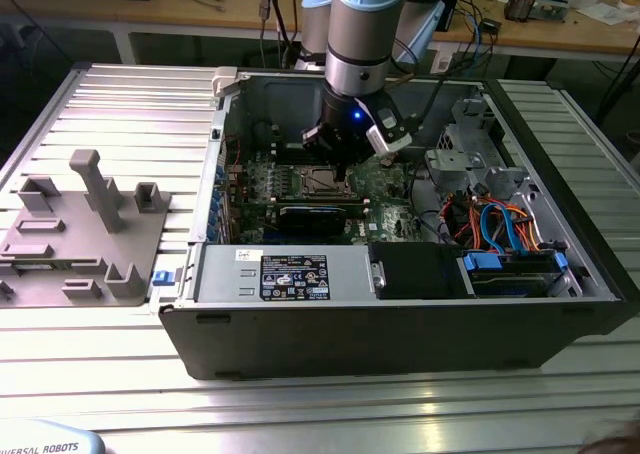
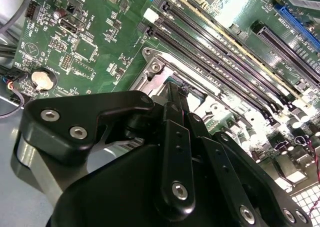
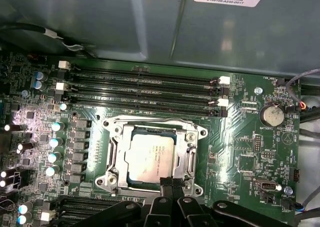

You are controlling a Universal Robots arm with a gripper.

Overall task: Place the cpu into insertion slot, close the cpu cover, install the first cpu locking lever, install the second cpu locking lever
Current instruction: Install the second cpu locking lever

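Your cpu (image 3: 150,156) sits flat in the insertion slot (image 3: 192,135), a small square chip with a dull silver-grey top carrying faint etched print too fine to read. The cpu cover (image 3: 116,157) lies down around it, a thin silvery metal frame with a cut-out middle, screw heads at its corners. The gripper (image 3: 171,183) is directly over the socket's edge, its black fingertips drawn together to a narrow point touching the frame rim; they pinch nothing you can make out. In the second wrist view the gripper (image 2: 176,93) shows matte black linkage bars with bright rivets. Around the socket spreads glossy green motherboard (image 3: 240,162), with long black memory slots (image 3: 145,89) beside it and a round coin battery (image 3: 273,115). In the exterior view, the open grey computer case (image 1: 400,344) rests on a ribbed aluminium table (image 1: 100,354).
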